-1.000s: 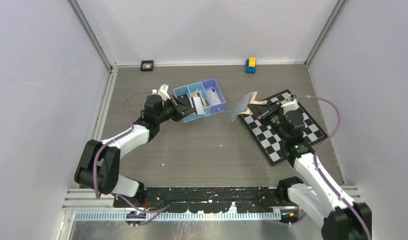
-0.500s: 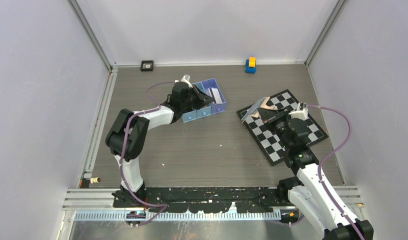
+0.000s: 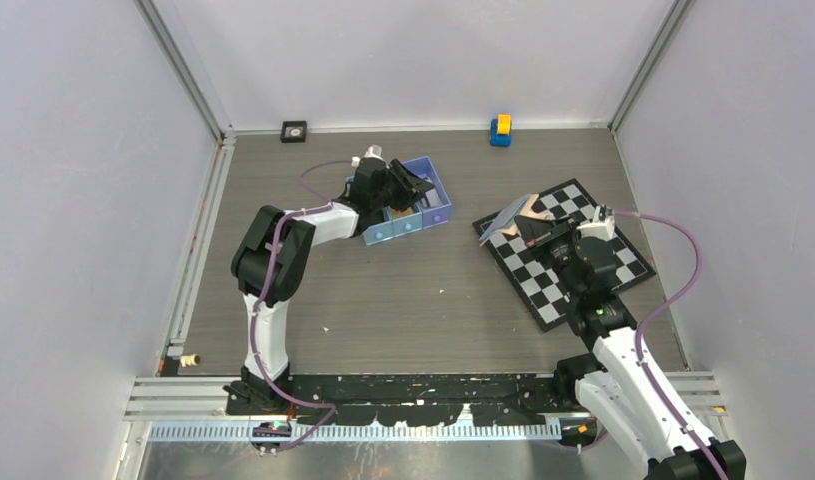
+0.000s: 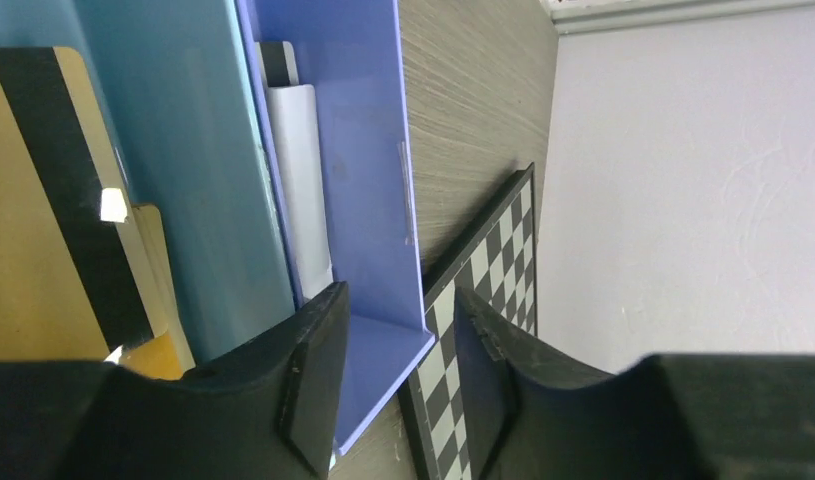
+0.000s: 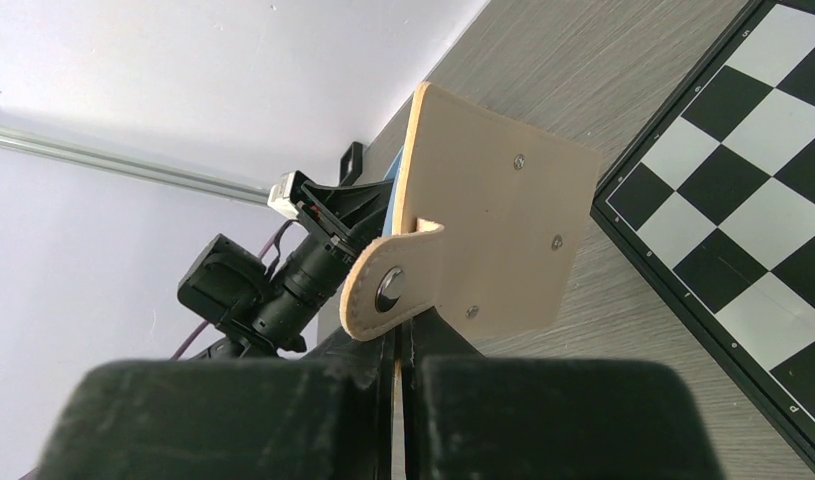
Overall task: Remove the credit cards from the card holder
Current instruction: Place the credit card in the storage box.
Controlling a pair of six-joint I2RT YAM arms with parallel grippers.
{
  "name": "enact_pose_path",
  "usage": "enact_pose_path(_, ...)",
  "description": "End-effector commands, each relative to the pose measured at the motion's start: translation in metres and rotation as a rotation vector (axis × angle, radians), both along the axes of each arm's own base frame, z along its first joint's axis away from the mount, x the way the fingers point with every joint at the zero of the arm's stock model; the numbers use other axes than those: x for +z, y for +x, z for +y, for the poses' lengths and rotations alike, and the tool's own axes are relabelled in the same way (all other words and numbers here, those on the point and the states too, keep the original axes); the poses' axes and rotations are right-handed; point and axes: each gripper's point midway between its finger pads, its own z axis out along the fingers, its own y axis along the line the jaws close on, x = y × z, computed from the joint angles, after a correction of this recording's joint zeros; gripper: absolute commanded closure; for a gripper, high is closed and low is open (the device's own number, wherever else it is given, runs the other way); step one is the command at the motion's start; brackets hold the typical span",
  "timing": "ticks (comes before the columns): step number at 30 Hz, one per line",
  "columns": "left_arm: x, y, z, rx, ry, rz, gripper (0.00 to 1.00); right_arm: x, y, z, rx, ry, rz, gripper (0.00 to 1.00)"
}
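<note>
My right gripper (image 3: 545, 230) is shut on the tan card holder (image 3: 513, 214) and holds it tilted over the left corner of the chessboard. In the right wrist view the holder (image 5: 493, 230) stands above my shut gripper (image 5: 398, 335), its snap tab (image 5: 388, 290) facing the camera. My left gripper (image 3: 408, 185) hovers open and empty over the blue tray (image 3: 381, 235). In the left wrist view my gripper (image 4: 398, 295) is over the purple compartment (image 4: 353, 100). An orange-tan card with a black stripe (image 4: 43, 230) and a pale card (image 4: 303, 190) lie in the tray.
The black-and-white chessboard (image 3: 583, 265) lies at the right, also seen in the left wrist view (image 4: 483, 290). A yellow-and-blue block (image 3: 500, 130) and a small black object (image 3: 294, 130) sit by the back wall. Walls enclose the table on three sides.
My left gripper has moved right, from the tray's left end to over its right end. My right gripper moved the card holder slightly right over the chessboard corner.
</note>
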Motion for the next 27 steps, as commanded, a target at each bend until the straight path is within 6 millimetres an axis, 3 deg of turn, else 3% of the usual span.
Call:
enact_pose_path(1,0.051,0.001,0.002,-0.024,0.007,-0.112,0.53,0.023,0.004,-0.001,-0.004,-0.005,-0.084,1.0)
enact_pose_path(4,0.084,-0.013,0.007,-0.06,0.037,-0.151,0.48,0.022,0.007,0.006,0.034,-0.023,-0.093,0.99)
enact_pose_path(7,0.103,-0.036,0.014,-0.087,0.034,-0.165,0.45,0.017,0.011,0.016,0.09,-0.034,-0.098,0.99)
enact_pose_path(10,0.108,-0.067,0.028,-0.107,0.042,-0.168,0.2,0.03,0.01,0.037,0.212,-0.026,-0.17,0.99)
enact_pose_path(12,0.116,-0.09,0.034,-0.157,0.056,-0.199,0.1,0.041,0.006,0.052,0.302,-0.007,-0.221,1.0)
enact_pose_path(17,0.124,-0.143,0.055,-0.252,0.11,-0.332,0.06,0.067,-0.01,0.082,0.515,0.08,-0.367,0.99)
enact_pose_path(20,0.127,-0.168,0.059,-0.316,0.097,-0.465,0.02,0.079,-0.018,0.09,0.589,0.143,-0.44,1.0)
enact_pose_path(24,0.153,-0.184,0.048,-0.383,-0.035,-0.564,0.0,0.102,-0.032,0.095,0.678,0.235,-0.541,1.0)
enact_pose_path(27,0.16,-0.194,0.041,-0.428,-0.139,-0.583,0.0,0.112,-0.041,0.097,0.73,0.295,-0.58,1.0)
